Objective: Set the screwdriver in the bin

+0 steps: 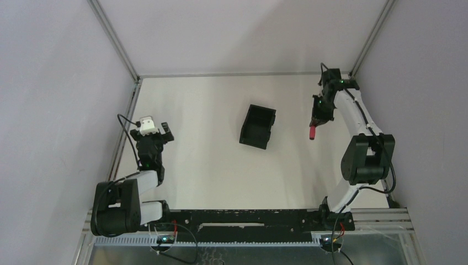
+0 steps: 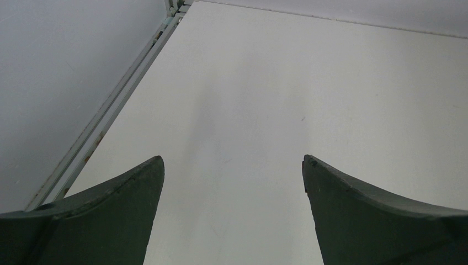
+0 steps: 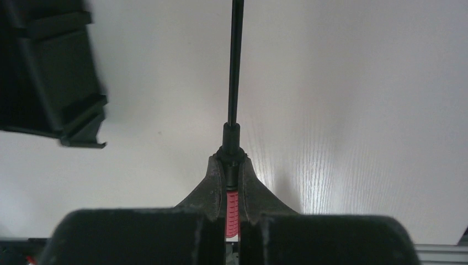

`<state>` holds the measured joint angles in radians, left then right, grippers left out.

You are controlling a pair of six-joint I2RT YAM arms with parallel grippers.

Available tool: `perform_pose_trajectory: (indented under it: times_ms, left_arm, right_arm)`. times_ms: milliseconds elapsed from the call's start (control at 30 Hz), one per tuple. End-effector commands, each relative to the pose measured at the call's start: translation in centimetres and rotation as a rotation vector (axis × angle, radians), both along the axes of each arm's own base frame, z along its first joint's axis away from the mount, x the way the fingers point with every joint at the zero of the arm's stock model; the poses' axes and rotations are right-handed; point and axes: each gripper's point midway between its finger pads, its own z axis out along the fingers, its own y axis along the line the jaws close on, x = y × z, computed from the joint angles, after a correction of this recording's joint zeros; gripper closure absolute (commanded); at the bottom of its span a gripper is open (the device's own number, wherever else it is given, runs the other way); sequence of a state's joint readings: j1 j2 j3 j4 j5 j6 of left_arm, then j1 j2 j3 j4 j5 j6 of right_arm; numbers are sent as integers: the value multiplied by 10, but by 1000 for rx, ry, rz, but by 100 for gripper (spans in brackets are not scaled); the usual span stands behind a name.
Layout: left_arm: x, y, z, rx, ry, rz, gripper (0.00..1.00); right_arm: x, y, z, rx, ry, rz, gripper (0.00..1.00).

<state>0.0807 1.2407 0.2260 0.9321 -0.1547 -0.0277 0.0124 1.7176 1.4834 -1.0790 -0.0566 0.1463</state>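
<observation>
The screwdriver (image 1: pixel 312 133) has a red handle and a thin black shaft. My right gripper (image 1: pixel 317 120) is shut on it and holds it above the table, to the right of the bin. In the right wrist view the red handle (image 3: pixel 232 212) sits between the shut fingers of the right gripper (image 3: pixel 232 161), and the shaft points straight ahead. The black bin (image 1: pixel 258 127) stands open-topped at the table's middle; its corner shows at the upper left of the right wrist view (image 3: pixel 52 72). My left gripper (image 1: pixel 160 134) is open and empty at the left; it also shows in the left wrist view (image 2: pixel 233 163).
A metal frame rail (image 1: pixel 124 130) runs along the table's left edge next to the left gripper and shows in the left wrist view (image 2: pixel 105 116). Grey walls enclose the table on the left, back and right.
</observation>
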Motion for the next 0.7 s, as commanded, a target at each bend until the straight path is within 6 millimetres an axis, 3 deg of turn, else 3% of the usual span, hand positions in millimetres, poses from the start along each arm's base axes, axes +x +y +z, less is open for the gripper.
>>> perform_pose_trajectory:
  times_ms: [0,100,200,333,533,667]
  left_arm:
    - [4,-1,15,-1,-49,2,0]
    - [4,-1,15,-1,-49,3,0]
    - [4,-1,15,0,-49,2,0]
    - [4,-1,15,-2,-48,2,0]
    - [4,-1,15,-1,-48,2,0]
    - [4,0,15,-1,-48,3,0]
  right_arm:
    - [-18,9,49,57,27,13,100]
    - [-8,15,64,95,-27,-14,100]
    - [4,36,76,126,-85,-11,100]
    - [23,92,83,178,-161,78,100]
    - [42,183,77,228,-184,244,100]
    - [51,216,72,204,-195,329,100]
